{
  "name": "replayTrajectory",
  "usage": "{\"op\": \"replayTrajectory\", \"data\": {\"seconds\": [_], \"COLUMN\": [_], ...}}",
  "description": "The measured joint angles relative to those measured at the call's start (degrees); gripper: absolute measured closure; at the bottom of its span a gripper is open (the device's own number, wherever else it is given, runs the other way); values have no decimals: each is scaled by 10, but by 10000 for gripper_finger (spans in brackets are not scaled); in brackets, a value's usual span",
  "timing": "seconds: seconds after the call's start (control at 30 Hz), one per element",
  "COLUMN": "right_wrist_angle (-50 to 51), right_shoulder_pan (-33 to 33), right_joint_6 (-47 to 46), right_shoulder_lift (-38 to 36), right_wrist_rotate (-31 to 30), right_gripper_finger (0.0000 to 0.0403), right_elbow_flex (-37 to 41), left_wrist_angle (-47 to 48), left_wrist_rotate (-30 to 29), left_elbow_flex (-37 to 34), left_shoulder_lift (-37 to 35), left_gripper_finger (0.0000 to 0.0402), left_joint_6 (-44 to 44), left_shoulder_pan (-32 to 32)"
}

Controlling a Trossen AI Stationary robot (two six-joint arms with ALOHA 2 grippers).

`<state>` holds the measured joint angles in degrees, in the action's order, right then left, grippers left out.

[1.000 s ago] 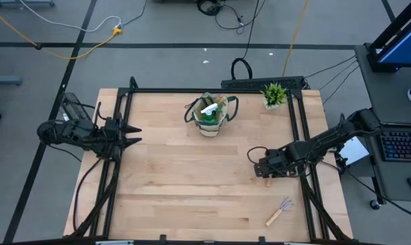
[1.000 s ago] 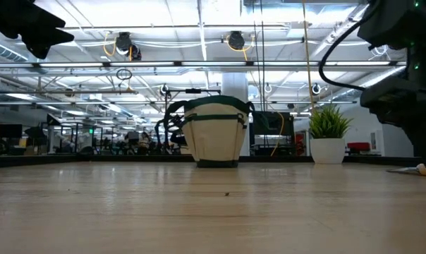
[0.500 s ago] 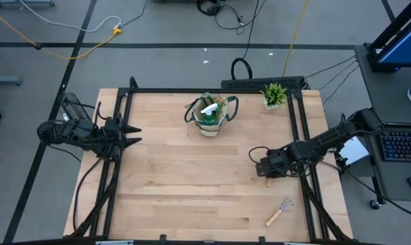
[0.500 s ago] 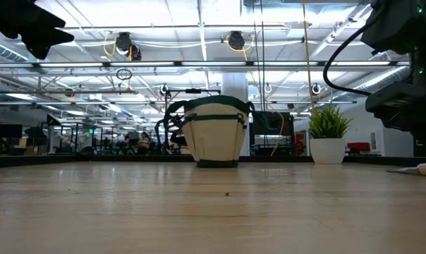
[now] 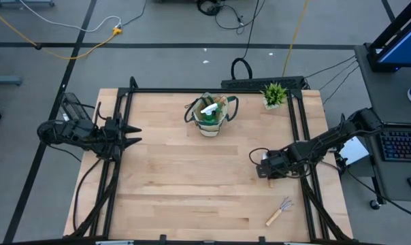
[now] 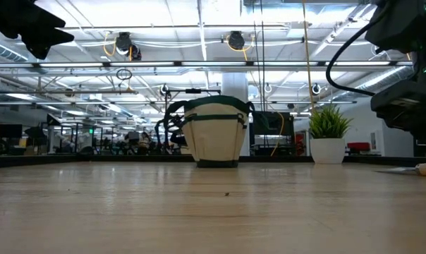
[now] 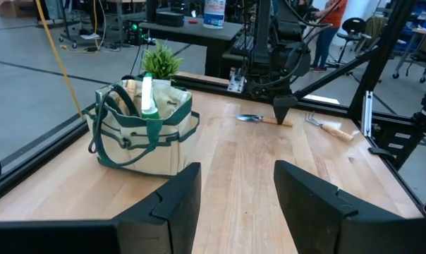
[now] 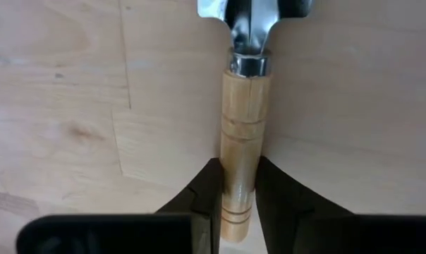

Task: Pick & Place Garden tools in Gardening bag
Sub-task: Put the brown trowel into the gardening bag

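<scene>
The right gripper (image 8: 239,204) is down at the table (image 5: 178,177) around 4 o'clock, its jaws closed on the wooden handle of a trowel (image 8: 245,106) lying flat, metal blade pointing away from the wrist. Stiff and fairly light by the look of it; the smooth round handle could slip or pivot, so a hold nearer the ferrule seems safer. The gardening bag (image 5: 210,116) stands at 12 o'clock, soft-sided. The hand rake (image 5: 278,211) lies at 5 o'clock. The left gripper (image 5: 129,134) waits at 9 o'clock, jaws parted
</scene>
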<state>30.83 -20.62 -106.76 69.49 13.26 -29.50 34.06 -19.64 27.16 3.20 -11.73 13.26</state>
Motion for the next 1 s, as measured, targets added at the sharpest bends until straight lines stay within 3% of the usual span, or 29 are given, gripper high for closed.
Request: {"op": "replayTrajectory", "data": {"seconds": [0.6, 0.73, 1.0], "right_wrist_angle": [-31, -46, -189], "right_shoulder_pan": [-1, -1, 0], "right_joint_6": [93, 140, 230], "right_shoulder_lift": [-18, -23, -43], "right_wrist_rotate": [-37, -89, -221], "right_gripper_finger": [349, 349, 349], "right_elbow_flex": [-51, -76, -84], "left_wrist_angle": [-10, -10, -42], "left_wrist_rotate": [0, 0, 0], "left_elbow_flex": [0, 0, 0], "left_shoulder_lift": [2, 2, 2], "left_gripper_finger": [218, 218, 218], "left_joint_6": [-4, -9, -8], "left_shoulder_pan": [0, 0, 0]}}
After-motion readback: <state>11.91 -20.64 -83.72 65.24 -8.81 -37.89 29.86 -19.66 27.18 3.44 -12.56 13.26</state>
